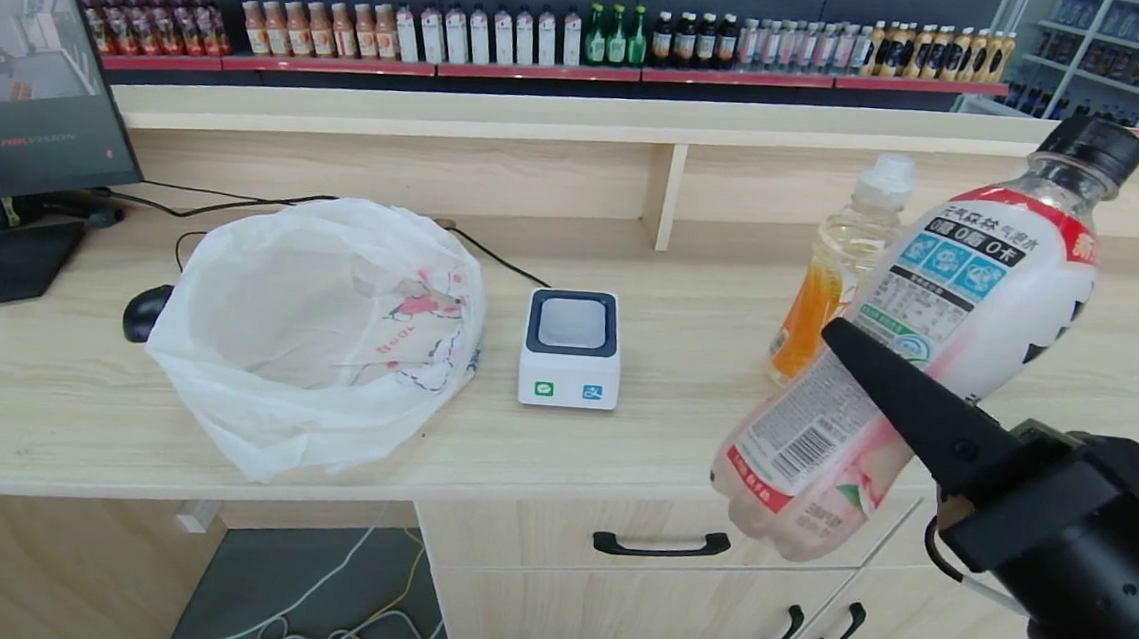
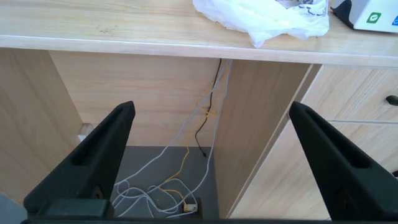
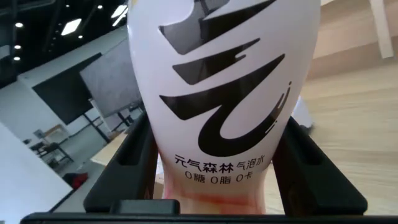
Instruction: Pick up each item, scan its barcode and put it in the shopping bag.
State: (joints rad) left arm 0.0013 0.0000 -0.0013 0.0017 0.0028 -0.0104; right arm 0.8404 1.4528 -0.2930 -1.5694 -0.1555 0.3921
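Well, the right gripper (image 3: 217, 127) pinches the tilted peach soda bottle (image 1: 941, 305) at the head view's right, barcode (image 1: 801, 451) showing lower down; scanner (image 1: 571, 348) centre, shopping bag (image 1: 318, 332) left. Left wrist view: left gripper (image 2: 211, 109) spread wide below the counter (image 2: 124, 25).

The bottle (image 1: 973, 288) in my right jaws carried a barcode (image 1: 803, 454) and fine-print table on its label, with bold black characters on its other side. The scanner (image 1: 571, 348) on the tabletop (image 1: 691, 308) bore green and blue icons; the shopping bag (image 1: 309, 321) had red print.
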